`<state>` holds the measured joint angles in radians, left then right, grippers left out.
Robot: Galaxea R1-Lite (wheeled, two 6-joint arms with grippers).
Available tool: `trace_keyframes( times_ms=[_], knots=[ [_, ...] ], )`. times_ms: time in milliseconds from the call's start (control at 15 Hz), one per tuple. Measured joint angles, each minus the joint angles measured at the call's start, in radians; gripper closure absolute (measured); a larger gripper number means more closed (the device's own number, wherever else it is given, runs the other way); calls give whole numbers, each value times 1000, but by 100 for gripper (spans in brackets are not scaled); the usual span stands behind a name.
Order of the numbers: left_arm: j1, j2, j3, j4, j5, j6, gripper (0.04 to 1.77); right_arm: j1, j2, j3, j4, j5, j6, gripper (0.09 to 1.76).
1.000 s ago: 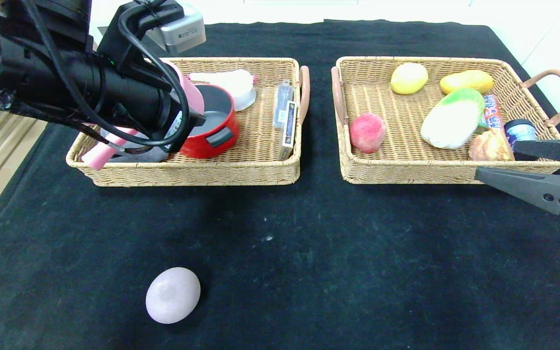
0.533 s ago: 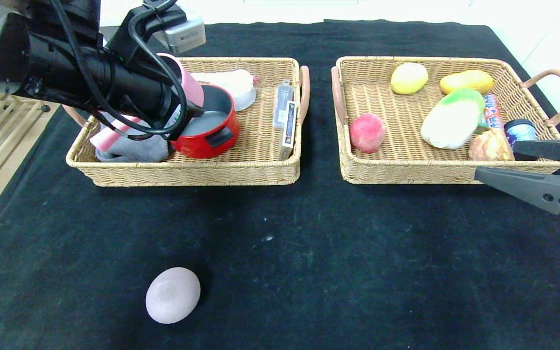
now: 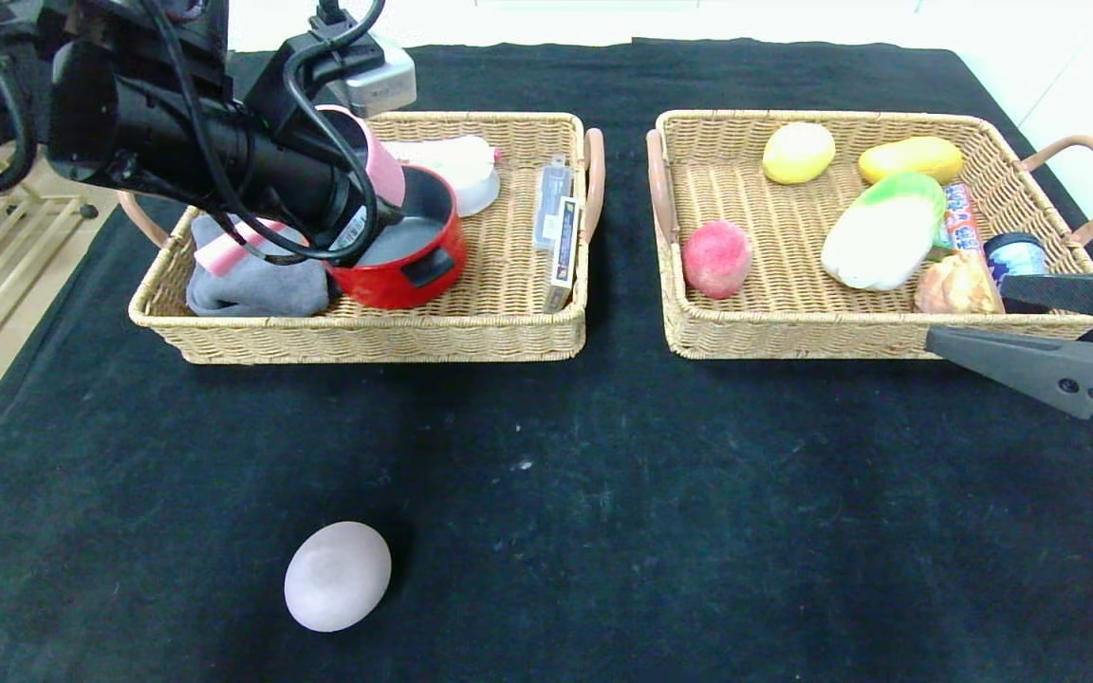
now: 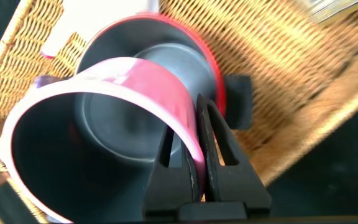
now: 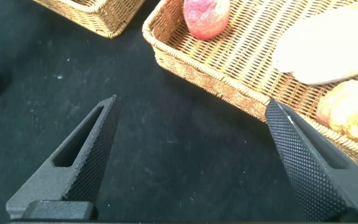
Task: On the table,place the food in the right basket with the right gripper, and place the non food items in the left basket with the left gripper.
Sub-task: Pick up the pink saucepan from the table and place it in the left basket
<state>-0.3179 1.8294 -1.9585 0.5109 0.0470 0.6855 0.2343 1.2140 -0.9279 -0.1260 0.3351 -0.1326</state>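
From the head view, the left gripper (image 3: pixel 371 223) has shifted slightly right over the left basket (image 3: pixel 471 327), carrying the pink saucepan (image 3: pixel 378 171) above the red pot (image 3: pixel 404 242); not released yet. The lilac egg-shaped lump (image 3: pixel 338 575) waits alone on the black cloth table (image 3: pixel 698 493).

Left wrist view: jaws pinch the saucepan's (image 4: pixel 104 124) smooth thin rim, over coarse wicker.

Right wrist view: the right gripper (image 5: pixel 191 155), spread wide, hovers beside the right basket (image 5: pixel 210 74).
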Motion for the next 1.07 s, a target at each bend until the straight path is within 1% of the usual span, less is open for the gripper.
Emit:
trace_keyframes(
  times_ms=[400,600,733,933,1067],
  knots=[
    [21,26,-7,-10,1,28,163,0,8,0,-1,0,0,14],
    [22,28,-7,-11,5,28,119,0,56,0,0,0,0,14],
    [21,29,-7,-10,9,27,93,0,37,-1,-1,0,0,14],
    [20,27,-7,-9,9,27,66,0,13,-2,0,0,0,14],
    [19,25,-7,-8,9,27,54,0,7,-2,0,0,0,14]
  ],
)
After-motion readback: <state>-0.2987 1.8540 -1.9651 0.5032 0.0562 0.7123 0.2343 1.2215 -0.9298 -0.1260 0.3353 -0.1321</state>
